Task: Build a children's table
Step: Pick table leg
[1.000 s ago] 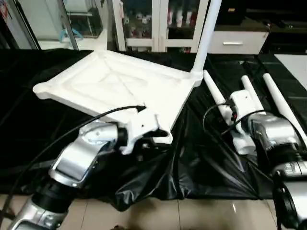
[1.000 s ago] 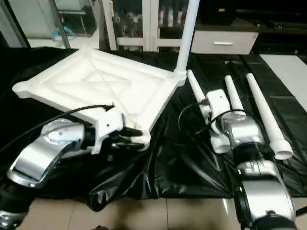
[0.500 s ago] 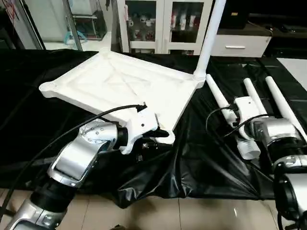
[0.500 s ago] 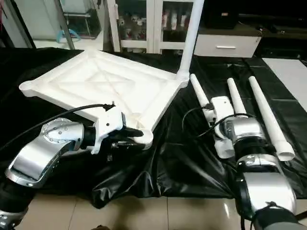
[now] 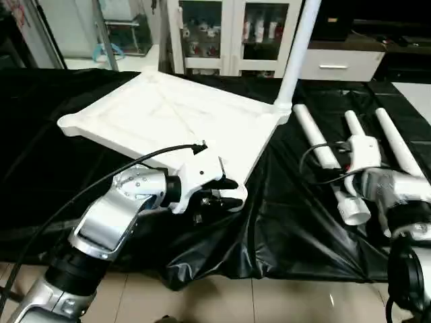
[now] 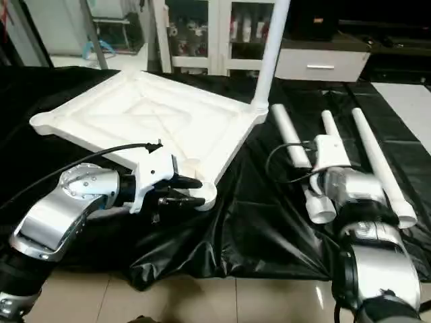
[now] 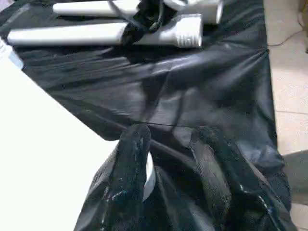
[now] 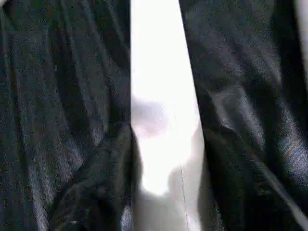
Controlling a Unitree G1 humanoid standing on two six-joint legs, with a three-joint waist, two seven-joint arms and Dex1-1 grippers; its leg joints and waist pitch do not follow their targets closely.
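Tabletop point(image 5: 182, 118) lies upside down on the black cover point(image 5: 283, 222), the open left gripper at its near corner. The right gripper point(image 8: 159, 159) straddles a loose leg point(image 6: 296, 158); grip unclear. One leg point(image 5: 296, 50) stands upright.

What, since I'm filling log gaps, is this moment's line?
left pincer: open at tabletop corner | right pincer: at lying leg | upright leg: in far socket

A lab-like indoor room. White glass-door cabinets point(image 5: 232, 33) line the back wall. Black sheeting point(image 5: 303, 222) covers the workbench above tiled floor point(image 5: 269, 303).
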